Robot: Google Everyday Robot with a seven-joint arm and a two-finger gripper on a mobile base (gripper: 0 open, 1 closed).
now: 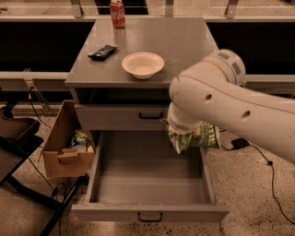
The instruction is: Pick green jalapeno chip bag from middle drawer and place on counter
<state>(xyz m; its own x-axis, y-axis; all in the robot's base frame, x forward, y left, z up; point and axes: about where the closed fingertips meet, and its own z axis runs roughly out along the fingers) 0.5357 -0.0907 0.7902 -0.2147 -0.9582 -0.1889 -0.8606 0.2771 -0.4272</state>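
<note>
Above the middle drawer [147,173], right side, the green jalapeno chip bag [197,137] hung below the wrist [184,122]
The gripper sat hidden behind that wrist; its grip could not be told; best to lift straight, clear the counter [184,41] edge, land beside the bowl [143,64]

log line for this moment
gripper: above open grey metal drawer, right side; crinkled green foil chip bag: hanging under gripper; grey counter: no bag
</note>
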